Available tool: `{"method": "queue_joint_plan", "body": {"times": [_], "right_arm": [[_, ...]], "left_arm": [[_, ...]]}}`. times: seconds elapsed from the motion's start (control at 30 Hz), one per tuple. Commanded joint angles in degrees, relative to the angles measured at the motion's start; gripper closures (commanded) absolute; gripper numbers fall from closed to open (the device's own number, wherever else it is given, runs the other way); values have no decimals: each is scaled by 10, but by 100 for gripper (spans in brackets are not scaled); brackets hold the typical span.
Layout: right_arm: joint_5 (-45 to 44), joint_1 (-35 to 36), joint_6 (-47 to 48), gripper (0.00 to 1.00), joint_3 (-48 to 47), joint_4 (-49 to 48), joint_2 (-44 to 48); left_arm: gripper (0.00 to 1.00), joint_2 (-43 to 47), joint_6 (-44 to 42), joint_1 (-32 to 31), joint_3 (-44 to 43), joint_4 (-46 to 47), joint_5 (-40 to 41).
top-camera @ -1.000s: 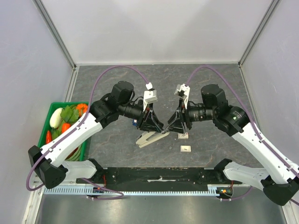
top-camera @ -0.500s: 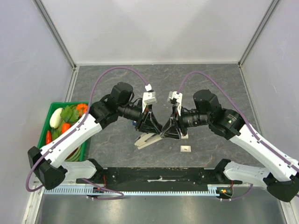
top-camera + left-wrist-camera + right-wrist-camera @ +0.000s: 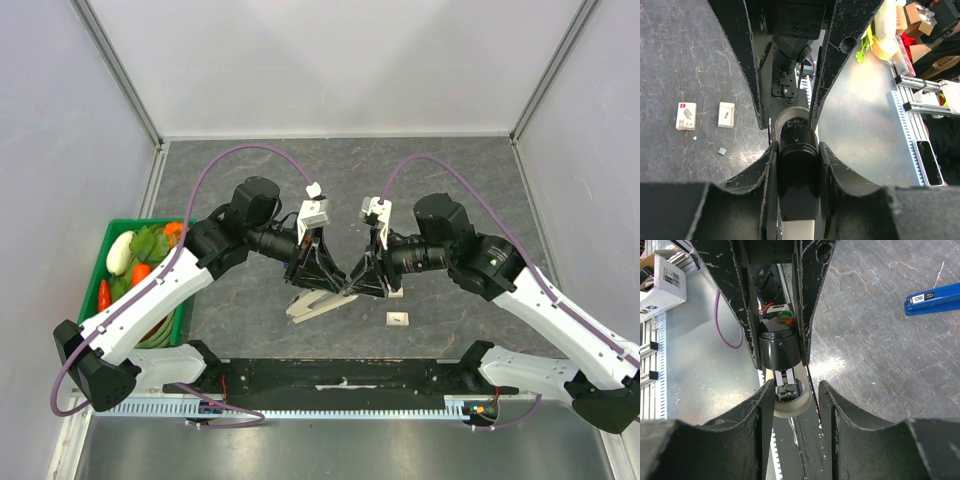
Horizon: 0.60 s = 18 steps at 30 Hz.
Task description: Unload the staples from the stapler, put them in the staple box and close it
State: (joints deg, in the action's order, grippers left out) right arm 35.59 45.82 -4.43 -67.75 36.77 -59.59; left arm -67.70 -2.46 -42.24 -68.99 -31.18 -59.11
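Jaws of your left gripper (image 3: 796, 146) pinch the stapler (image 3: 797, 175) at its black cap. Your right gripper's (image 3: 796, 385) jaws stand part open astride its pale rounded end, with a gap showing on one side. Near the stapler lie a printed box (image 3: 686, 116), a plain box (image 3: 727, 114) and a blue stapler (image 3: 932, 297). A green basket (image 3: 128, 222) sits farther off. Both arms bend inward over the table (image 3: 470, 180), wrists facing each other at the stapler.

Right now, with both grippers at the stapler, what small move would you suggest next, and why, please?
Probably close the right gripper on the pale end of the stapler. The left gripper is clamped on its black cap, while the right jaws only straddle the pale end, with a gap showing on one side.
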Motion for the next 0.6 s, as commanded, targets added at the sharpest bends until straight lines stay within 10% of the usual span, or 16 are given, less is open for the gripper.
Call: {"method": "queue_joint_plan", "body": {"times": [0.0,0.37,0.57], "right_arm": [[9,1,6,53,9,-19,-3],[24,25,-9,60,35,-62,-18],[24,33,-14,81,52,-70,-7]], "left_arm": [[98,18,-8,-2,-14,36,-51],[98,11,13,-2,-11,66,-42],[98,20,37,-1,-4,92,-13]]}}
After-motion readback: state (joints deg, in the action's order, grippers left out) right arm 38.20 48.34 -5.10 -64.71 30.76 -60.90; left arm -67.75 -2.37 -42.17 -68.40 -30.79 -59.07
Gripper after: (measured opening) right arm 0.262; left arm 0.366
